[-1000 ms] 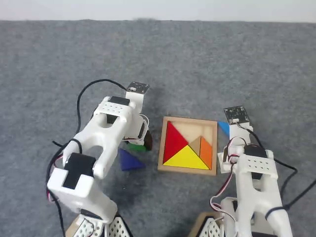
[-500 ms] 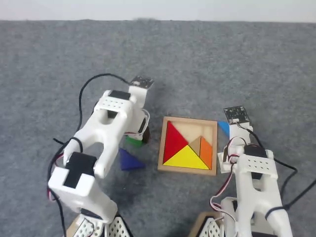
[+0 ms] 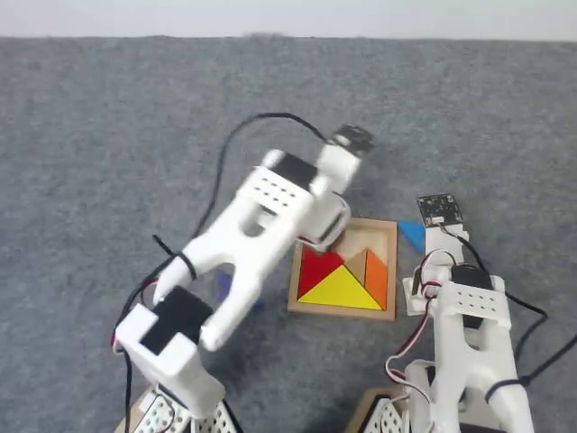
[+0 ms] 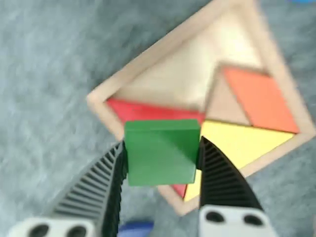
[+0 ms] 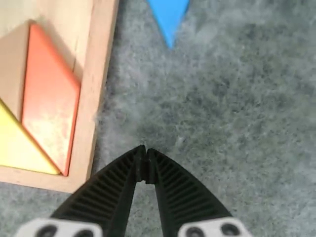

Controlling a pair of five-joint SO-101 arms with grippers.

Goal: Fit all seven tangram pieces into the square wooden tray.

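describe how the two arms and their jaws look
The left arm and right arm have white plastic shells over black motors, with thin black cables looping alongside and a small dark circuit board at each wrist. Their jaws are black, ribbed and tapered, on white bases.

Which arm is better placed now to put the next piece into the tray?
Left. The left gripper is shut on the green piece over the tray. The right gripper is shut and empty, above the carpet beside the tray.
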